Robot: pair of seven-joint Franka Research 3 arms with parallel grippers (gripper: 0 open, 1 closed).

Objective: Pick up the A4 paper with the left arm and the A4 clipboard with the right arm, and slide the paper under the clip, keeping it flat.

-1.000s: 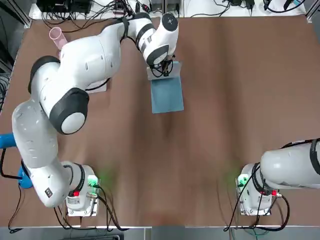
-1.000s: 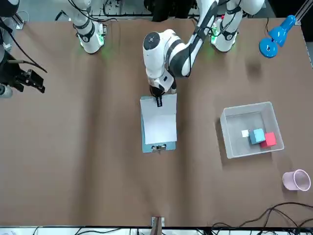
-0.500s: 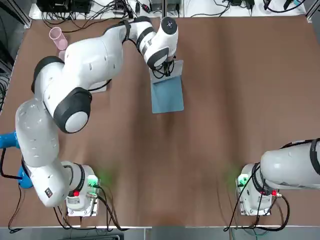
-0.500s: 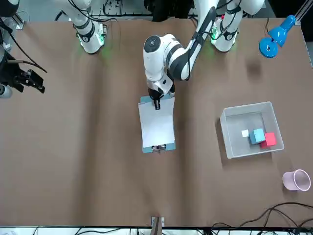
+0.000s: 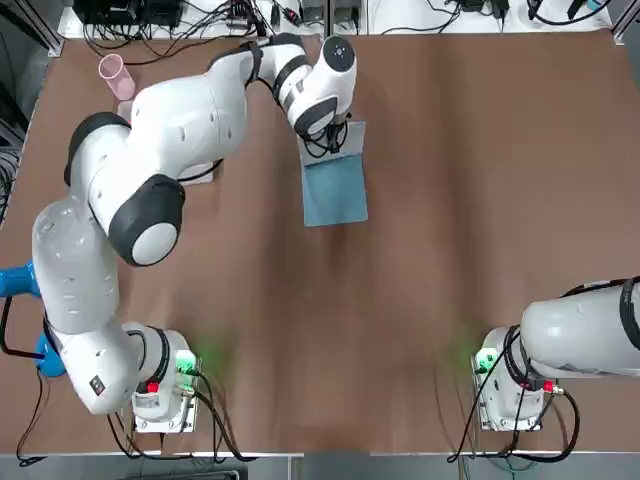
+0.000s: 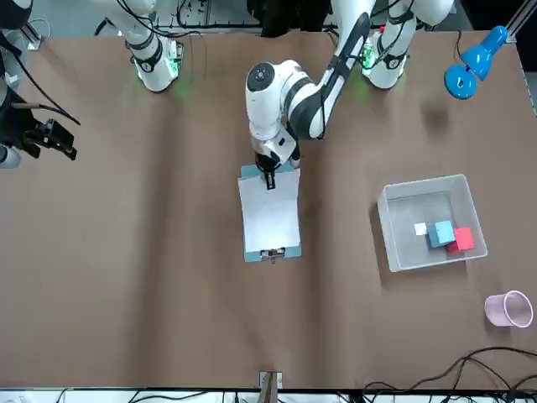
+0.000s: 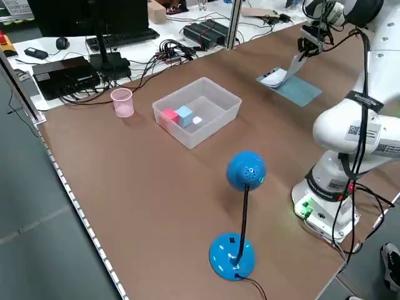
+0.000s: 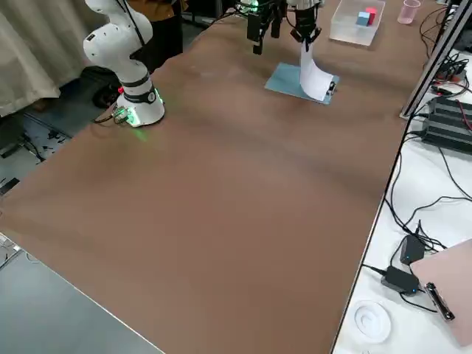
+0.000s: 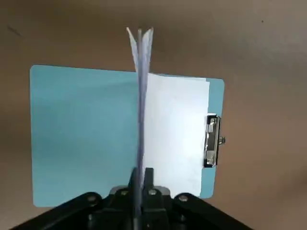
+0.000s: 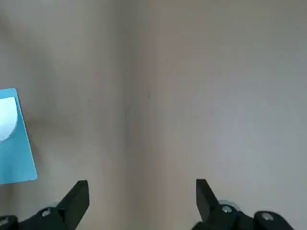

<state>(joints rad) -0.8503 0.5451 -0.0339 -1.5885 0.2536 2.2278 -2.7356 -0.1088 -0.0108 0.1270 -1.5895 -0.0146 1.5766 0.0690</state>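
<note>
A4 clipboard: light-blue board point(image 9: 81, 139) lying flat on the brown table point(image 6: 168, 285), its clip edge farthest from the arm bases.
Clip: silver-and-dark metal spring clip point(image 9: 211, 141), centred along that short edge.
A4 paper: white sheet point(image 6: 271, 218) above the clipboard, its forward end lying by the clip and its rear portion curving upward to the left gripper; whether the forward edge passes beneath the clip cannot be told.
Left gripper point(image 9: 140, 175): above the clipboard, on the side of the paper away from the clip; fingers narrowly apart, with the raised paper standing between them.
Right gripper point(image 10: 143, 187): parked well to the clipboard's right, as the robot sees it, above the table; fingers wide apart, nothing between them.
Clear plastic bin point(image 6: 415, 206): to the clipboard's left, well apart, resting on the table.
Bin contents: light-blue cube point(image 6: 440, 233) beside a pinkish-red cube point(image 6: 461, 241), with a small white block point(image 6: 420, 228) next to the blue one.
Pink plastic cup point(image 6: 508, 309): to the clipboard's left, beyond the bin and farther from the arm bases; tipped over in appearance from the front, upright in the left side view.
Blue gooseneck device point(image 7: 232, 256): to the clipboard's left and nearer the arm bases, standing on a round base.
</note>
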